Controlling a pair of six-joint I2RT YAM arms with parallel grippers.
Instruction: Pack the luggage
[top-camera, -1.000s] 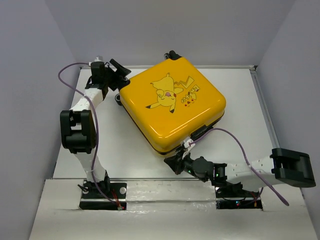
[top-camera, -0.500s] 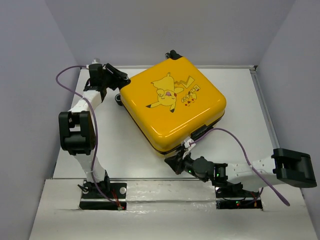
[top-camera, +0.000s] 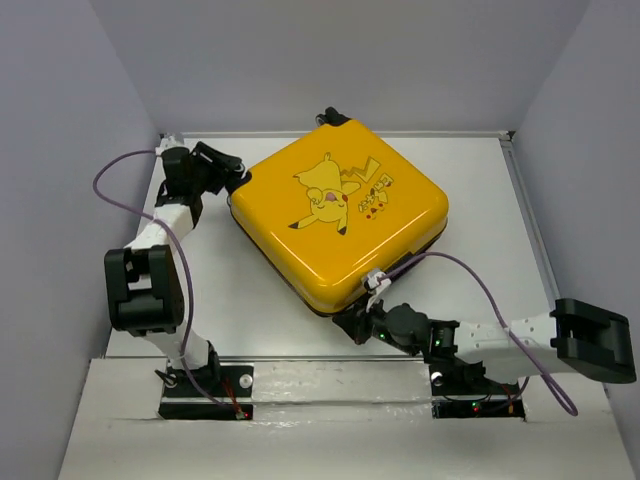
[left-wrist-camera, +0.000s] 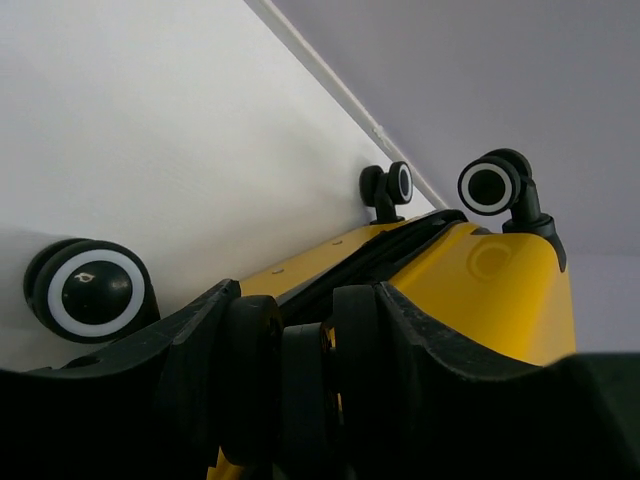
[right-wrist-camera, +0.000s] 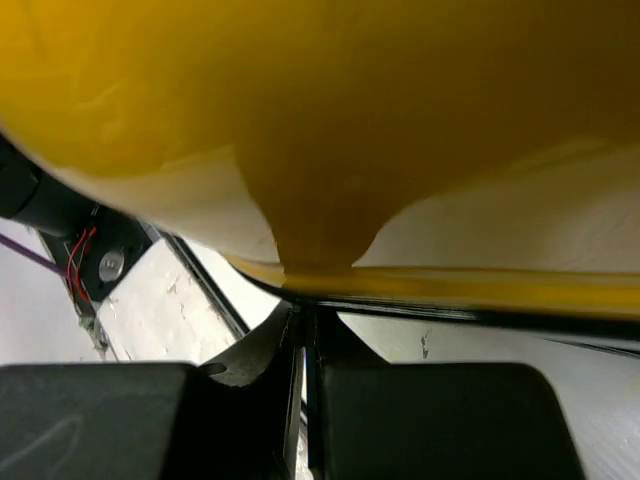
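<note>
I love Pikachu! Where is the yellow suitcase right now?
In the top view the suitcase lies shut in the middle of the table; the left fingers grip a wheel at its left corner, the right fingers sit at its near corner.

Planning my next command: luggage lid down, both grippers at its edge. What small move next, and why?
Probably pull the wheel toward the front with the left gripper to turn the luggage: the right gripper sits shut at the near corner, the left gripper clamps a wheel. Whether it holds a pull is unclear.
</note>
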